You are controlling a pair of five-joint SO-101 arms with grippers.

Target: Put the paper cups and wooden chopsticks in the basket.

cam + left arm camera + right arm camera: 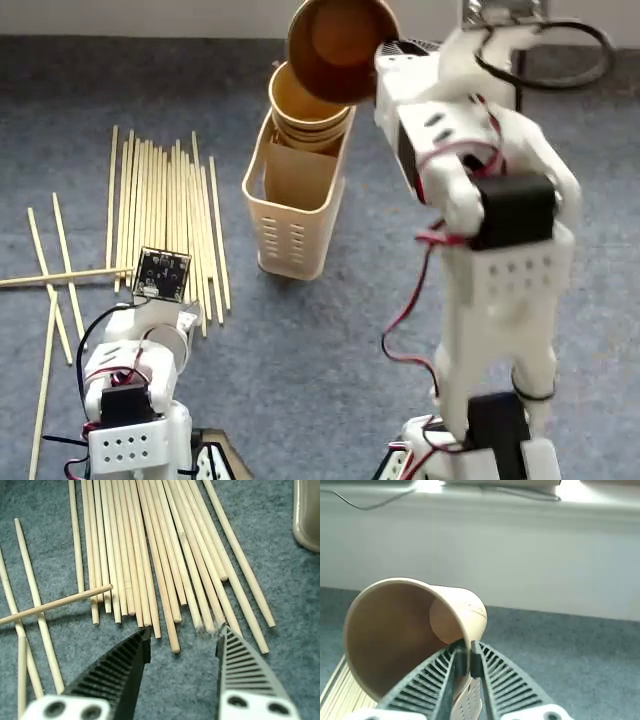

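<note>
While the right hand (466, 652) pinches the cup (338, 45) rim, tilted above the basket (290, 240), it should right the cup over the stack (305, 115) before releasing. The left hand (183, 632), open, hovers over the chopsticks (150, 555).

Grey carpet (320, 350): chopsticks (165, 210) spread flat, basket (295, 220) upright beside them

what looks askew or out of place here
Most chopsticks lie in a neat row, but a few strays lie apart beside it, one crosswise over them. The paper cup in the right end effector is tipped on its side above the basket.
</note>
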